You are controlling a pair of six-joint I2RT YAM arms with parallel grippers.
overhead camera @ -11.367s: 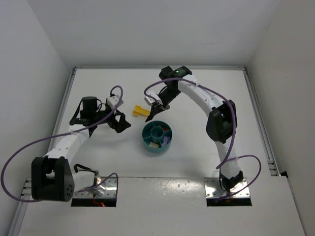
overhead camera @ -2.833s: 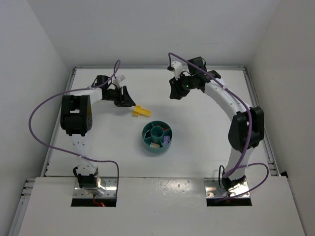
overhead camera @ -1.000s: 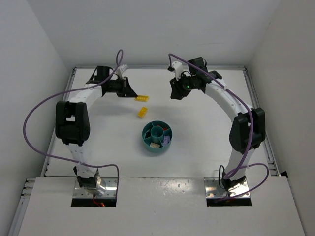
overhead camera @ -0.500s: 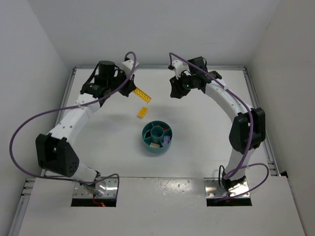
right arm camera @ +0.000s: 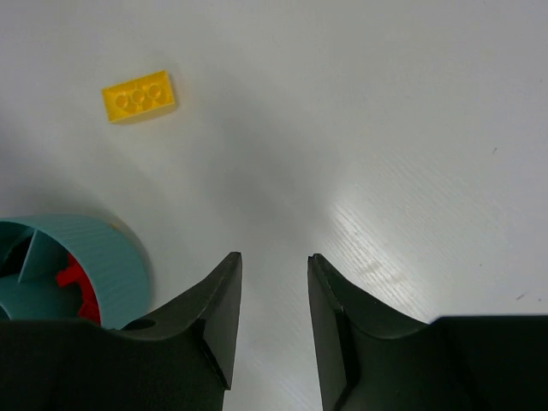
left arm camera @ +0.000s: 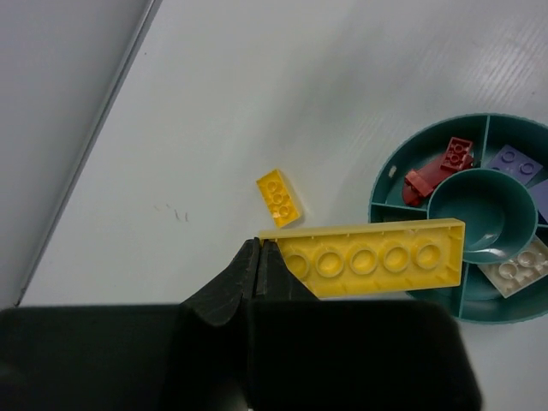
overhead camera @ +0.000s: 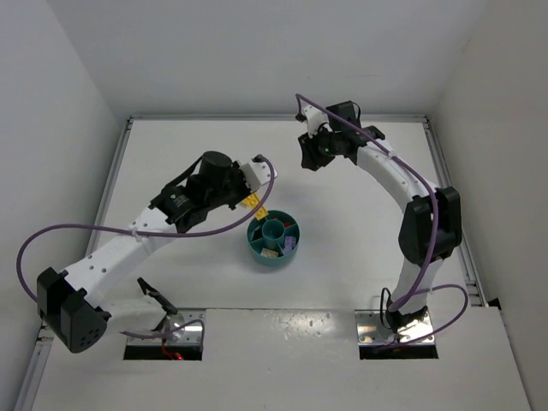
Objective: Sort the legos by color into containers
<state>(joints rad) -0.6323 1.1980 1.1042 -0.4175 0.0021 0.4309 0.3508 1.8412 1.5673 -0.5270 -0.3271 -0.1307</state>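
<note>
My left gripper (left arm camera: 259, 244) is shut on one end of a long yellow lego plate (left arm camera: 368, 257), holding it above the table at the left rim of the round teal dish (left arm camera: 385, 184). The dish holds red legos (left arm camera: 445, 158), two purple ones (left arm camera: 514, 160) and a beige one (left arm camera: 518, 270); its central cup is empty. A small yellow lego (left arm camera: 279, 197) lies on the table left of the dish and also shows in the right wrist view (right arm camera: 138, 95). In the top view the left gripper (overhead camera: 248, 193) hovers at the dish's (overhead camera: 274, 264) upper left. My right gripper (right arm camera: 274, 257) is open and empty over bare table, far behind the dish (overhead camera: 312, 158).
White walls enclose the table on three sides. A metal rail (left arm camera: 94, 137) runs along the left edge. The left arm's purple cable (overhead camera: 51, 235) loops over the left side of the table.
My left arm has swung from the back of the table toward the dish, carrying the long yellow plate. The small yellow lego stays on the table. The right arm has barely moved.
</note>
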